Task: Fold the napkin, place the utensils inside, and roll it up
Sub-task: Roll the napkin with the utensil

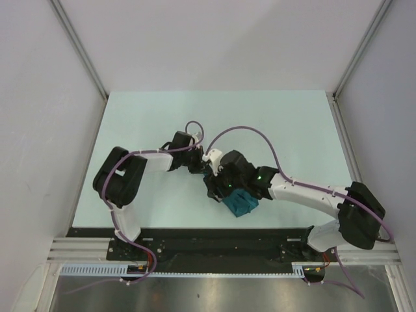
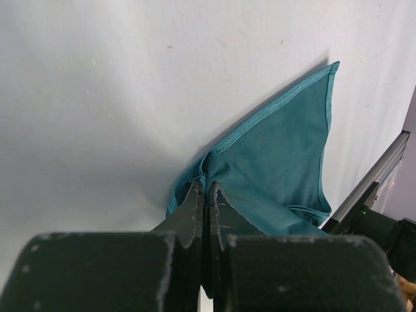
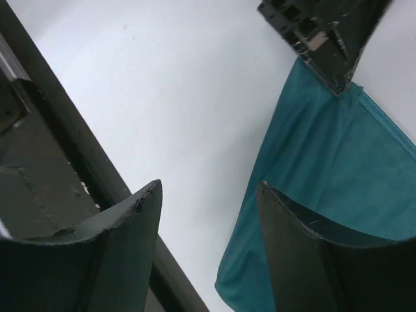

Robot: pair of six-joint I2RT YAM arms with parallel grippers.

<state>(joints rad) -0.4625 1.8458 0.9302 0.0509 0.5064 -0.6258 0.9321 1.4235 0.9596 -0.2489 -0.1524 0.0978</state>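
I see the napkin (image 2: 279, 162) lying bunched on the table (image 2: 97, 97), one fold clamped in my left gripper (image 2: 205, 192) and the rest spreading ahead-right of it. My right gripper (image 3: 208, 188) stands apart, empty, just beside the cloth.

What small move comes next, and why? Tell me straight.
Probably lower the right pincer to grip the napkin and keep the left one still: it is shut on the cloth's bunched edge, while the right pincer stands open beside it, holding nothing.
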